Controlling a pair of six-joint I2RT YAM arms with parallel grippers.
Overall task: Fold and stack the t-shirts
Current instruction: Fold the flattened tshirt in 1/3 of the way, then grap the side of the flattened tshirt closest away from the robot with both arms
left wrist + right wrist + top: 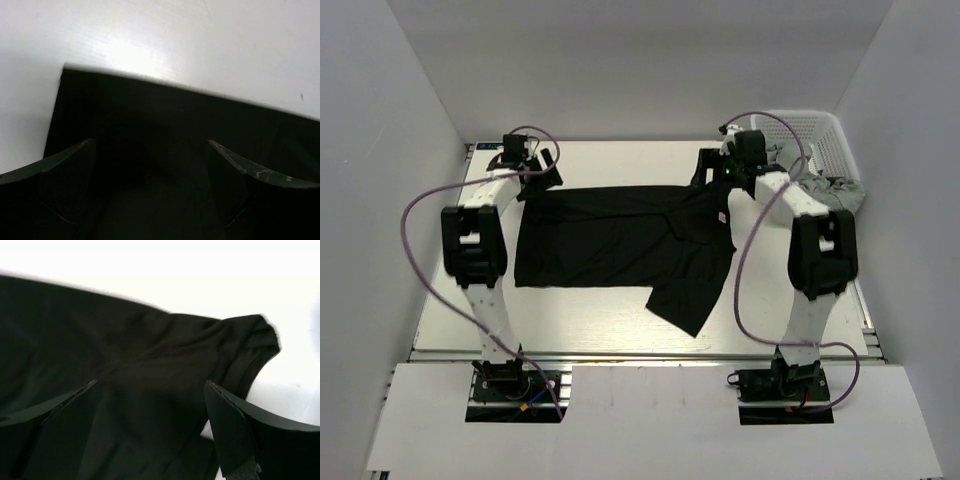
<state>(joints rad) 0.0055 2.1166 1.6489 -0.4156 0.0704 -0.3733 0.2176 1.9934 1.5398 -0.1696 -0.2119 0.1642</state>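
Left gripper point(150, 141), right gripper point(150, 382): my jaws spread wide, gripping nothing, over one black shirt point(610, 235). One basket point(830, 140), far-right corner: grey shirts point(835, 188), count unclear.

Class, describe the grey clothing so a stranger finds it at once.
On the white table, look to the far right corner, where a white lattice basket stands. The grey t-shirts spill crumpled over its rim, unlike the black t-shirt spread flat.

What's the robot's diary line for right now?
black shirt: spread on table | left end effector: open, at far left corner | right end effector: open, over collar end | grey shirts: in basket
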